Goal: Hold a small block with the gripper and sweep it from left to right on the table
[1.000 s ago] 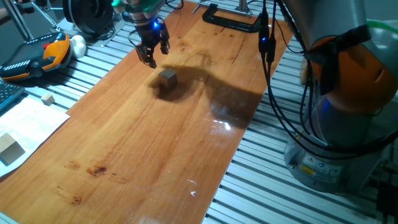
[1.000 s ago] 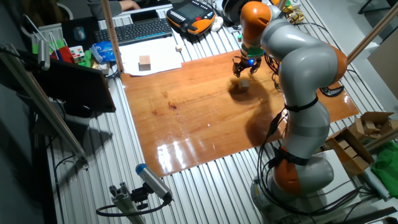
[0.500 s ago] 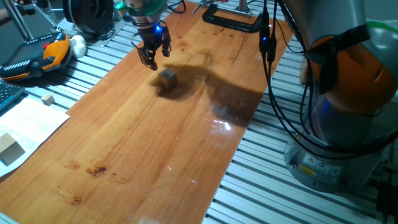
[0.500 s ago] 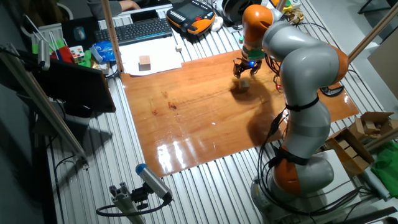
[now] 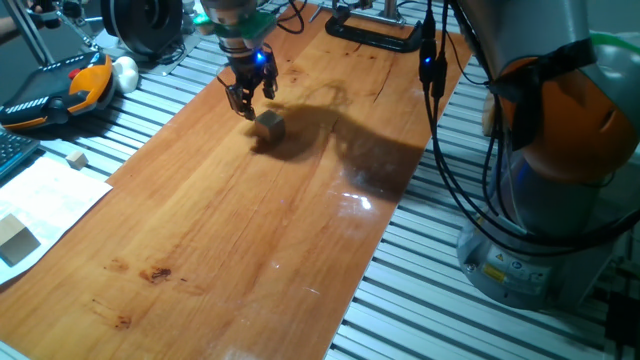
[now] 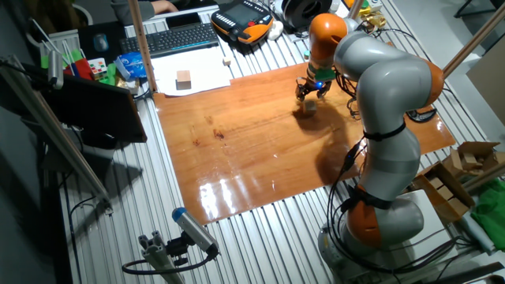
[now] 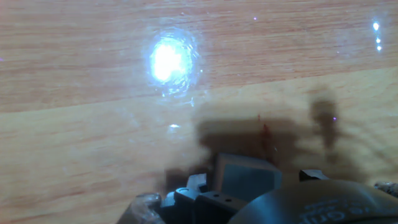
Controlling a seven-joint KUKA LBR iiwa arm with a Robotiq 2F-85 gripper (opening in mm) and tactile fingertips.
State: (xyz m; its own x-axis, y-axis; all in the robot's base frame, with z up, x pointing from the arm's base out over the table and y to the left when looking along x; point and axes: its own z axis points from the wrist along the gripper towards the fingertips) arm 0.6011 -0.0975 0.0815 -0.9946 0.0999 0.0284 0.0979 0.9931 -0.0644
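On table point(image 5: 220, 220) | small block point(image 5: 270, 123) just beside claw point(image 5: 247, 101) (untouched) | claw spread

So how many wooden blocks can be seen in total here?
More than 3: the small block on the table beside the gripper, a larger block on white paper, a tiny cube on the slats, and several blocks in the boxes at the right. Others may be hidden.

Larger wooden block point(image 5: 16, 240) on white paper point(image 5: 45, 195); black clamp point(image 5: 372, 32).
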